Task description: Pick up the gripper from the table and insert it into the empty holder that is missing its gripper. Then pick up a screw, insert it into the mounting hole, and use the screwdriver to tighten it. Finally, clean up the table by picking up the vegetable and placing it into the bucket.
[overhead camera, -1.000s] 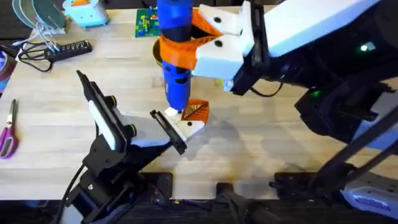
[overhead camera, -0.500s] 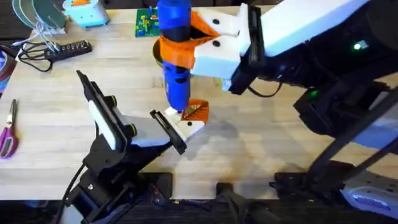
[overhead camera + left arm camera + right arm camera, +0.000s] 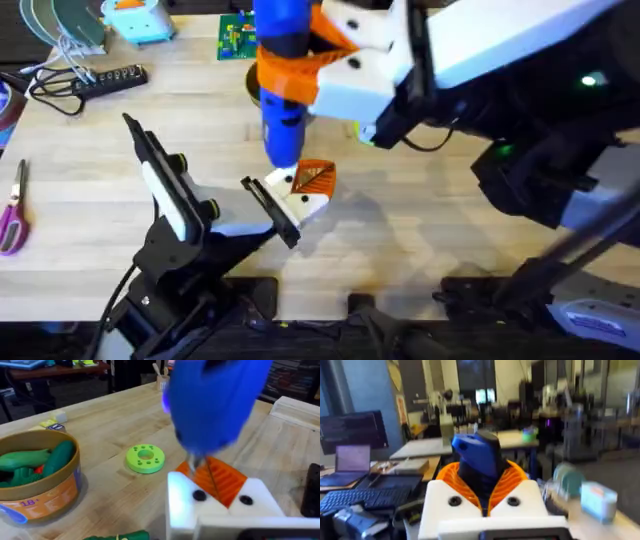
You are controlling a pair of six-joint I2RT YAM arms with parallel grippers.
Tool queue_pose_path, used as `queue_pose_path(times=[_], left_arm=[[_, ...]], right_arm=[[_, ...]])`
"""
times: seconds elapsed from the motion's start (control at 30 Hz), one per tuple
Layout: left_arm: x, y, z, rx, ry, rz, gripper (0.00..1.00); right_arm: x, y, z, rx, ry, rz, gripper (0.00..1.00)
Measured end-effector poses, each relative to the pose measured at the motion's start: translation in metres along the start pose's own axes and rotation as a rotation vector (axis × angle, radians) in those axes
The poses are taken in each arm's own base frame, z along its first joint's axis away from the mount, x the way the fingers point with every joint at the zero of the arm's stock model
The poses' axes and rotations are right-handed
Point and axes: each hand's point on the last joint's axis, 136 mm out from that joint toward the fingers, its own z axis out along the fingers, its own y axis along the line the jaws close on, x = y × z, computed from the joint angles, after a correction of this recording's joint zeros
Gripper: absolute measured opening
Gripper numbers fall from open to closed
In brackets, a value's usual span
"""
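Since a second ago the right pincer, clamped on the blue screwdriver, has lifted slightly, its tip barely off the orange gripper seated in the holder mid-frame, suggesting tightening is finishing; the left pincer's state I cannot tell.

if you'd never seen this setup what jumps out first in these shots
The blue screwdriver, upright at the table's middle in the right gripper, whose orange pads clamp its body. Right under its tip sits the white holder with the orange ridged wedge in it. In the left wrist view, an orange bucket holds green toy vegetables.
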Motion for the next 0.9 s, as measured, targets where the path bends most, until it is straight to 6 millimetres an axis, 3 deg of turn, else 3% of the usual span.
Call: queue_pose_path(times=[0.13, 0.23, 0.37, 0.47, 0.63, 0.77, 0.9], left_arm=[[0.0, 0.0, 0.0, 0.0, 0.0, 0.0, 0.006], [0.0, 0.0, 0.0, 0.0, 0.0, 0.0, 0.006], [0.0, 0.0, 0.0, 0.0, 0.0, 0.0, 0.006], [0.0, 0.0, 0.0, 0.0, 0.0, 0.0, 0.006], [0.0, 0.0, 0.0, 0.0, 0.0, 0.0, 0.006], [0.0, 0.0, 0.0, 0.0, 0.0, 0.0, 0.006], [0.0, 0.0, 0.0, 0.0, 0.0, 0.0, 0.006]], right_arm=[[-0.041, 0.008, -0.006, -0.027, -0.151, -0.119, 0.023], [-0.041, -0.003, -0.011, 0.007, -0.137, -0.12, 0.023], [-0.015, -0.04, -0.022, 0.117, -0.018, -0.106, 0.023], [0.013, -0.076, -0.042, 0.228, 0.121, -0.168, 0.023], [0.059, -0.143, -0.1, 0.465, 0.396, -0.324, 0.023], [0.072, -0.186, -0.149, 0.661, 0.607, -0.531, 0.023], [0.089, -0.216, -0.188, 0.776, 0.859, -0.723, 0.023]])
